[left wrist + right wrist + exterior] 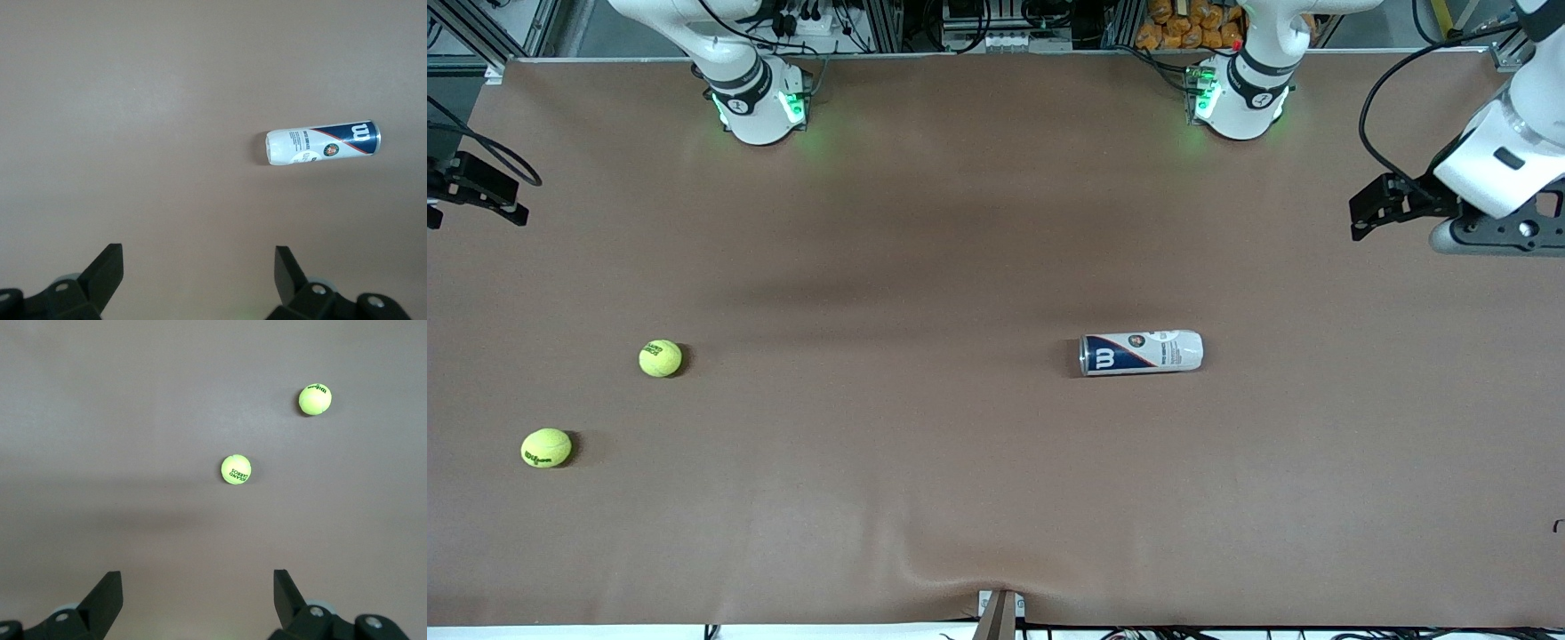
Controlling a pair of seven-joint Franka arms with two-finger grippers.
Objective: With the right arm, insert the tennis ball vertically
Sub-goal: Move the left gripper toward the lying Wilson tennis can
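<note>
Two yellow-green tennis balls lie on the brown table toward the right arm's end: one (660,358) (235,469) and a second (546,448) (315,399) nearer the front camera. A blue-and-white ball can (1142,352) (322,143) lies on its side, toward the left arm's end. My right gripper (480,188) (197,577) is open and empty, up in the air at the table edge at the right arm's end, well apart from the balls. My left gripper (1360,213) (198,257) is open and empty, up over the table's other end, apart from the can.
The brown table cover (925,462) is bare around the balls and the can. Both arm bases (756,107) (1240,98) stand along the table's edge farthest from the front camera. A small clamp (1000,609) sits at the nearest edge.
</note>
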